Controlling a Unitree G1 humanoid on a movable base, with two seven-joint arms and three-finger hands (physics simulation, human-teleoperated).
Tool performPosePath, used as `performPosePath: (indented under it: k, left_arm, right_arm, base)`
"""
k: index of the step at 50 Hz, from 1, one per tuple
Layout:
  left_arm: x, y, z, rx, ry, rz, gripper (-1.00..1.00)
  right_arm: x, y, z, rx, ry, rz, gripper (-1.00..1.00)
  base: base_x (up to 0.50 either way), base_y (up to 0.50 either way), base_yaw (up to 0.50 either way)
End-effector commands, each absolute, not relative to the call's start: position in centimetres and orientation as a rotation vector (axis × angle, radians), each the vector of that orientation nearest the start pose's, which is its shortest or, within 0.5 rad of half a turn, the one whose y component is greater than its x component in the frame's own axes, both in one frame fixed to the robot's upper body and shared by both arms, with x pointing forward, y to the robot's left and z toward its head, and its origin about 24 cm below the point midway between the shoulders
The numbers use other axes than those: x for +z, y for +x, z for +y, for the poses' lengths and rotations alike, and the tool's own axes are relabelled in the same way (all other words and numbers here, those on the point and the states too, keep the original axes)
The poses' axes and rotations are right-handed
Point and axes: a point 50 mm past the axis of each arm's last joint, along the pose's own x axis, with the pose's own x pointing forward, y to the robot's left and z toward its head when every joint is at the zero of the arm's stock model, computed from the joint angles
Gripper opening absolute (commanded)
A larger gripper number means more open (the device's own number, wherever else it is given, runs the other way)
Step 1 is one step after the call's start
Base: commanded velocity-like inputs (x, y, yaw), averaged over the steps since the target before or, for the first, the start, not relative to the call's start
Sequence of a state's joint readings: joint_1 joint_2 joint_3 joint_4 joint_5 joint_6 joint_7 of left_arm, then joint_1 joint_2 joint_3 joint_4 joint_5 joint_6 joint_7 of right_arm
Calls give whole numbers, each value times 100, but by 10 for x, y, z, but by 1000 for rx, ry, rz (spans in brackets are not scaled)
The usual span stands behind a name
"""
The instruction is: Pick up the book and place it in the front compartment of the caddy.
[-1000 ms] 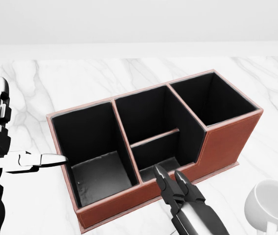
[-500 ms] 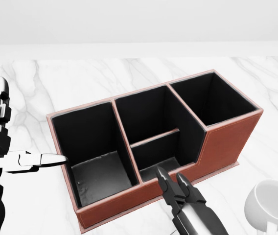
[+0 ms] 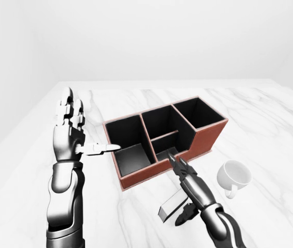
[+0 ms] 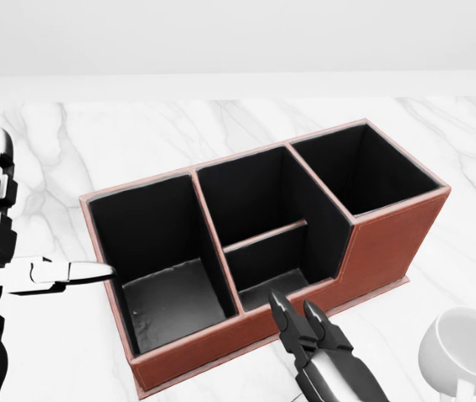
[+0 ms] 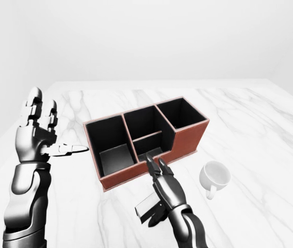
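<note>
Left-eye view: the right hand point(image 3: 188, 182) hovers over the slim grey book point(image 3: 171, 205), which lies flat on the table, not yet held. Head view: its fingertips point(image 4: 281, 306) point at the brown leather caddy point(image 4: 389, 243), hovering in front of and above its low compartment's wall. Right-eye view: the left hand point(image 5: 35, 132) is raised, fingers spread, clear.

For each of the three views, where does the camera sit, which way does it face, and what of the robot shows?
Left-eye view: on the head, looking down over the marble table at the caddy, mug and book; left hand raised, right hand over the book.
Right-eye view: nearly the same picture, everything shifted left.
Head view: closer on the caddy; both hands cut by the edges, book unseen.
All three share the caddy, the mug and both hands.
</note>
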State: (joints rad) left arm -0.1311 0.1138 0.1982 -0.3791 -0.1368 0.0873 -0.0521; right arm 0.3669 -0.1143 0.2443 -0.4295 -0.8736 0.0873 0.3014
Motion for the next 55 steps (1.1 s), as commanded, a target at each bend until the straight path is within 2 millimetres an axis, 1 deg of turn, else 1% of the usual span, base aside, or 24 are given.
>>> performPosePath:
  k: [1,30,33,34,37,55]
  left_arm:
    - [159,254,196,61,5,-443,100]
    - [159,254,196,60,5,-443,100]
    - [159,254,196,61,5,-443,100]
    - [155,255,196,61,4,-425,100]
    - [154,255,196,61,4,-419,100]
    - [155,255,196,61,3,-424,100]
  right_arm:
    - [43,178,-122,376,-911,99,100]
    - [32,179,-123,376,-911,122,100]
    - [31,179,-123,377,-911,123,100]
    - [31,179,-123,378,-912,124,100]
    - [30,178,-122,380,-912,125,100]
    - [29,177,-121,388,-911,128,100]
  base:
    - [0,0,0]
    - [0,0,0]
    - [0,0,0]
    - [0,0,0]
    - [0,0,0]
    - [0,0,0]
